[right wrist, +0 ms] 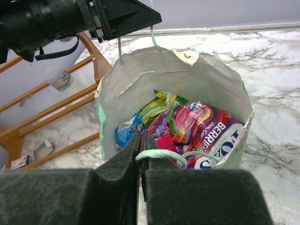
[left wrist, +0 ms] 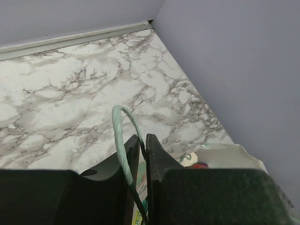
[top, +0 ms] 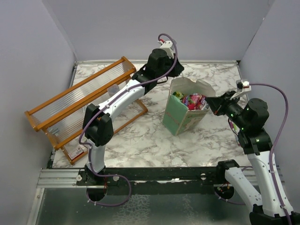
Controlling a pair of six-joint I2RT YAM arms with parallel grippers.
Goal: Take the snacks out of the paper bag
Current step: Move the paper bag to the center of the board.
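The mint-green paper bag [top: 180, 117] stands upright and open on the marble table, right of centre. Several bright foil snacks [top: 194, 101] lie inside it; the right wrist view shows a purple-and-pink packet [right wrist: 201, 124], a green one and a blue one. My left gripper [top: 176, 75] hovers over the bag's far rim, shut on a mint string handle [left wrist: 119, 136] that runs between its jaws [left wrist: 143, 140]. My right gripper [top: 212, 103] is at the bag's right rim. Its jaws [right wrist: 141, 152] are shut on the other handle loop [right wrist: 161, 153].
An orange wooden rack [top: 79, 105] with clear slats lies tilted on the left half of the table. A small flat red-and-white carton [top: 77, 151] rests by its near corner. Grey walls enclose the table on three sides.
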